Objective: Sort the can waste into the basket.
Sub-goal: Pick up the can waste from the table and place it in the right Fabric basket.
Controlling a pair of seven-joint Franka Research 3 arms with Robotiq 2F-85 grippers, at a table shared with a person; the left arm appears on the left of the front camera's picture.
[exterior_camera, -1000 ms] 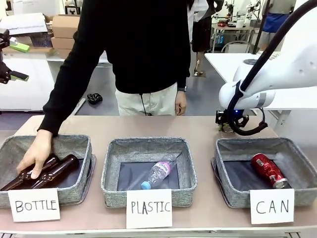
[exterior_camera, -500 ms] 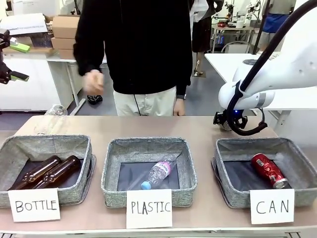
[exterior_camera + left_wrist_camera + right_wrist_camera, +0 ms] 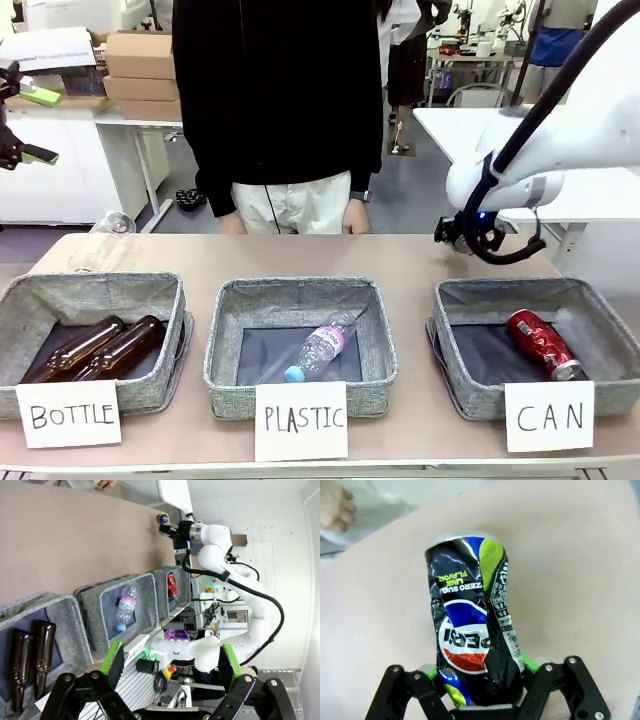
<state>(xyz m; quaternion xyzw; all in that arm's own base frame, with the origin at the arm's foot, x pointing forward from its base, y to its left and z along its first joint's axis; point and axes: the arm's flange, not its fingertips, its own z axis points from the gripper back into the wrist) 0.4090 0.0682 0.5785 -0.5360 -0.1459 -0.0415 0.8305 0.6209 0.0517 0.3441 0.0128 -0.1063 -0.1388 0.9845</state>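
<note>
Right gripper [image 3: 482, 692]: pinched tight on a dented dark Pepsi can [image 3: 472, 625], green pads squeezing its upper body, can's bottom pointing away from the wrist. In the front view, same gripper [image 3: 458, 233] held above the table [image 3: 400, 255], just behind the far rim of the CAN basket [image 3: 590, 300] and not over it. Can itself too small to make out there.

Left gripper [image 3: 167, 655]: fingers spread wide, nothing between the pads, nothing touched. Raised high, well off the table's left end; in the front view its tip [image 3: 15, 110] at the left edge, level with the cardboard boxes [image 3: 140, 65].

Red can [image 3: 541, 343] lying on its side inside the CAN basket, toward the right, on the dark lining. White sign reading CAN [image 3: 548, 416] propped against the front wall.

Middle basket [image 3: 225, 330], signed PLASTIC: one clear plastic bottle [image 3: 320, 347] lying diagonally, blue cap toward the front. Left basket [image 3: 150, 290], signed BOTTLE: two brown glass bottles [image 3: 95, 350] side by side, touching.

Person in black top standing at the far edge, facing the middle basket, both hands down at table height, one hand [image 3: 357, 216] near the right arm's side. Another clear bottle [image 3: 112, 223] lying near the far left corner of the table.
</note>
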